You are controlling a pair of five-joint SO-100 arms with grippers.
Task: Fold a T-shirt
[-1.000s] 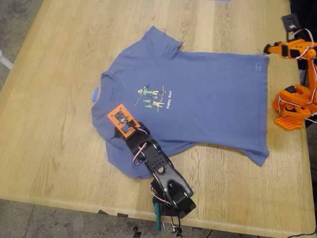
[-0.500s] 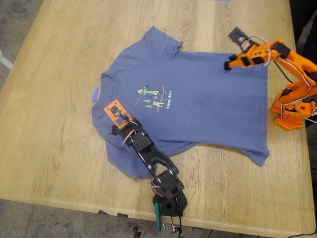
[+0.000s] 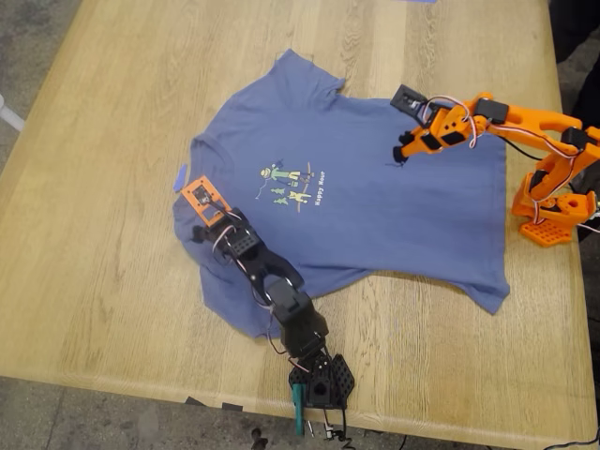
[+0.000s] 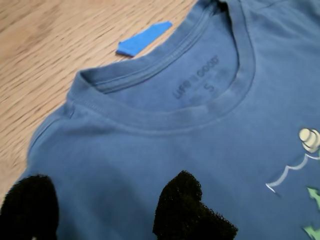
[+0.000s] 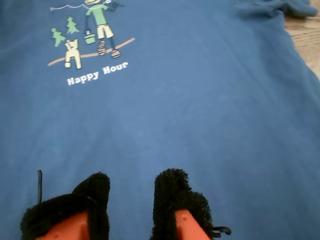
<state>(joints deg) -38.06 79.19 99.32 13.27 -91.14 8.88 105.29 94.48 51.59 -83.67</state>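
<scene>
Right, we have the T-shirt (image 3: 375,187) spread flat on the wooden table (image 3: 112,141), chest print up, its collar toward the exterior view's left where a small blue tape strip (image 3: 179,176) lies just beside the neckline. My first gripper (image 3: 199,230), on the black arm with the orange head, hangs over the shoulder just below the collar; in its wrist view we see two black padded fingertips (image 4: 187,210) standing well apart over the cloth, with nothing between them, though the picture's edge cuts both off. We read "LIFE IS GOOD" and an S inside the collar (image 4: 197,75). My second gripper (image 3: 396,157), on the orange arm, reaches over the shirt's middle from the exterior view's right. Its furry pads (image 5: 172,200) show a narrow gap with bare blue cloth between them, so we'd call them slightly parted; whether they touch the fabric we cannot tell. "Happy Hour" (image 5: 97,74) reads clearly ahead of them. The lower sleeve is partly hidden under the black arm.
</scene>
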